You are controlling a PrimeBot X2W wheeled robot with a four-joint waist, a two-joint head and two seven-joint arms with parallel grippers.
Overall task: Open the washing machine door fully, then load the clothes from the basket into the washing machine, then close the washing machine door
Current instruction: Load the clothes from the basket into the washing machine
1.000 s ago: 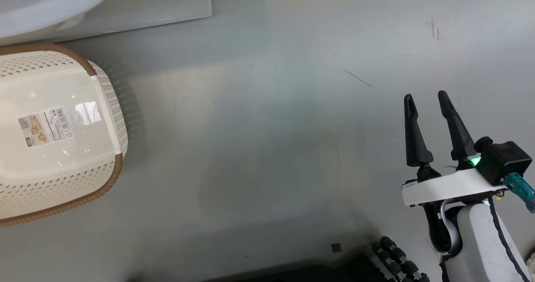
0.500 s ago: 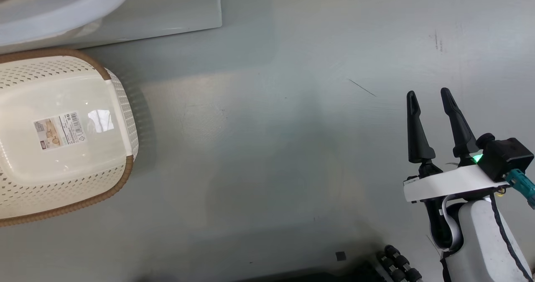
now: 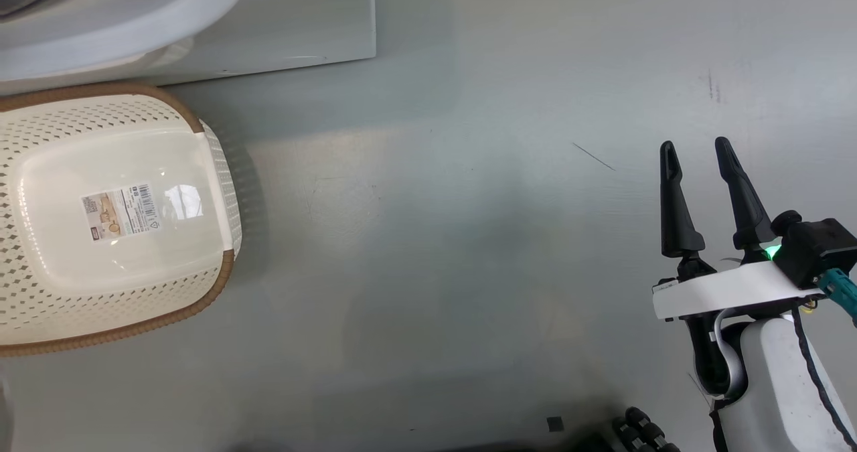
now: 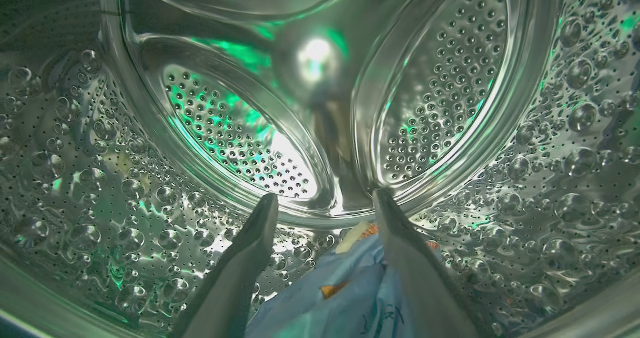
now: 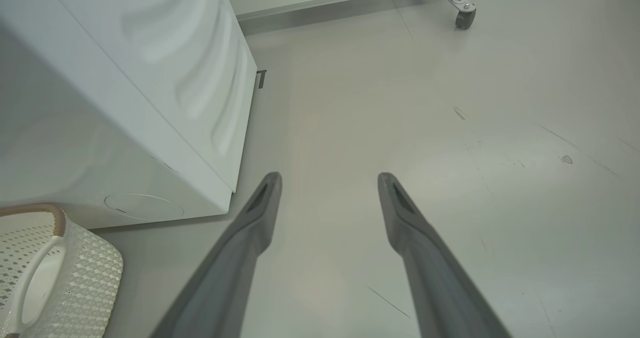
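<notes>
My left gripper [image 4: 326,197] is inside the washing machine's dimpled steel drum [image 4: 440,87], open, with its jaws spread wide. The clothes, a light blue garment [image 4: 350,293] with orange marks, lie on the drum bottom below and between the fingers, not gripped. The cream perforated basket [image 3: 40,305] with its brown rim stands on the floor at the left, nothing inside but the sticker on its base. Just behind it is the white washing machine [image 3: 294,17]. My right gripper [image 3: 696,147] hovers open over bare floor at the lower right. The washing machine door is out of view.
The right wrist view has my right gripper [image 5: 328,178] over grey floor, the washer's white side panel [image 5: 150,77] at the left and a basket corner [image 5: 80,278] at the lower left. A caster wheel [image 5: 462,15] stands far back. My dark base [image 3: 643,432] is at the bottom edge.
The whole head picture has slid right and down, so the camera has turned; basket and washer now sit further into the picture. The right gripper stays open in much the same place.
</notes>
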